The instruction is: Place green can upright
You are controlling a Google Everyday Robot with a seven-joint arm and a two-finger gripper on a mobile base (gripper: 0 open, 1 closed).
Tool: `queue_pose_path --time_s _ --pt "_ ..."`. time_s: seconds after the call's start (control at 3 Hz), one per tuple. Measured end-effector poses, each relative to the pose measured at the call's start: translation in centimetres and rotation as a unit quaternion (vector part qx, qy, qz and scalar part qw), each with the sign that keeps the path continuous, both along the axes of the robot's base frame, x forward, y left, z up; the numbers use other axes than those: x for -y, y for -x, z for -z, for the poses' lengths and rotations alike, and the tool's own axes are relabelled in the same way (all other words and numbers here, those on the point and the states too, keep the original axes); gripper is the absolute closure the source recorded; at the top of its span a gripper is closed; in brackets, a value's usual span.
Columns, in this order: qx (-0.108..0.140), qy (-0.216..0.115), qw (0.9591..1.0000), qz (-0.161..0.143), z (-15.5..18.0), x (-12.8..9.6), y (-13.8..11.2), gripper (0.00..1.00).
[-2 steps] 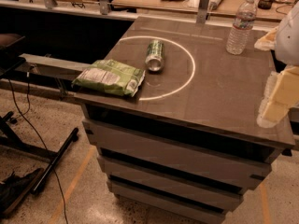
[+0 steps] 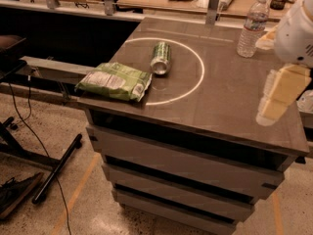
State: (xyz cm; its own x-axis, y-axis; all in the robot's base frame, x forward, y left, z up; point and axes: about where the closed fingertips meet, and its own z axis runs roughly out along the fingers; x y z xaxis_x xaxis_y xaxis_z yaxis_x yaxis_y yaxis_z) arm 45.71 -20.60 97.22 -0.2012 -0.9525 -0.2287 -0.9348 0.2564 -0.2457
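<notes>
- Currently the green can [image 2: 160,58] lies on its side on the table [image 2: 220,111], inside the white circle [image 2: 201,70]. Its long axis runs near to far, with one silver end facing the near edge. Not yet upright.
- The gripper [image 2: 268,109] hangs over the near right part of the table, right of the circle and well apart from the can. Its fingers are spread wide. Nothing is seen in it.
- Step in hand, as I judge it: the approach to the can. The task is barely begun.
- To do it well: travel left and far across the table, come down over the can's middle, and close across its round body rather than along its length. That way it can be tipped onto one end.
- Watch the chip bag [image 2: 115,81], which lies just beside the can on its near left. Coming in from above or from the right keeps clear of it.
- Risk: a round can may roll left or right if nudged off-centre.
- The water bottle [image 2: 252,28] stands upright at the far right. Keep the arm clear of it on the way over.
- Set-down: lower until the bottom rim sits flat before letting go.
- Against the earlier frame: the gripper sits slightly further left and far. The can, chip bag and water bottle are unchanged in place.
</notes>
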Motion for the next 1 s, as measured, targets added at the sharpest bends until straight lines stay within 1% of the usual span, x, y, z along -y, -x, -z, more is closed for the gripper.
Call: queue_pose_path --time_s 0.33,0.67,1.0 --pt "-0.008 -0.002 0.9998 -0.02 1.4 -3.3 -5.4 0.0" --pt "-0.017 -0.003 0.9997 -0.02 2.1 -6.6 -9.9 0.0" --pt "-0.015 0.011 0.9995 0.025 2.3 -9.5 -15.1 0.0"
